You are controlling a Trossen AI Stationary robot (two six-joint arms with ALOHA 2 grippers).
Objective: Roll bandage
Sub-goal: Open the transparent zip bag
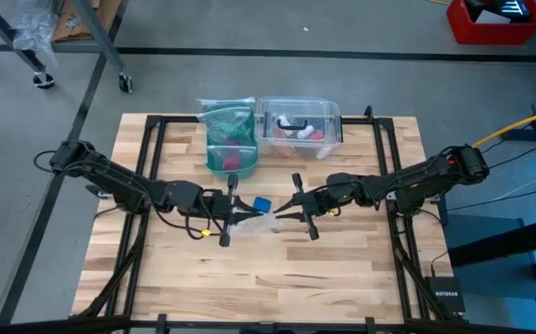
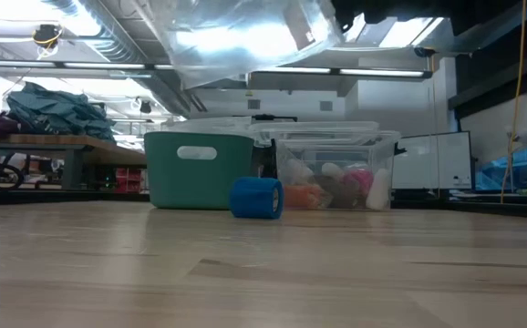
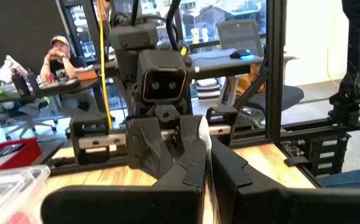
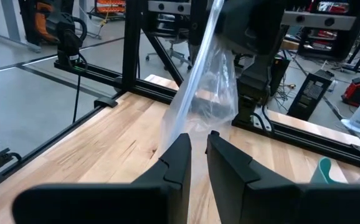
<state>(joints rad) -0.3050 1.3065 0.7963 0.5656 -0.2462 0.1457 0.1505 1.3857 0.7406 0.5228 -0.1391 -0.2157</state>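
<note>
Left claw [image 1: 242, 215] clamped on one edge of a clear zip bag [image 1: 261, 221], held above mid-counter. Right claw [image 1: 285, 211] facing it, fingers [image 4: 179, 163] partly open, not gripping the bag. Bag hangs from the left claw only. Bandage [image 2: 256, 198]: bright blue roll, lying on the wooden counter [image 1: 249, 278] just behind the bag, free of both claws. Farther back, a teal basket [image 2: 198, 169] beside a clear plastic box [image 2: 336, 170] of small items.
</note>
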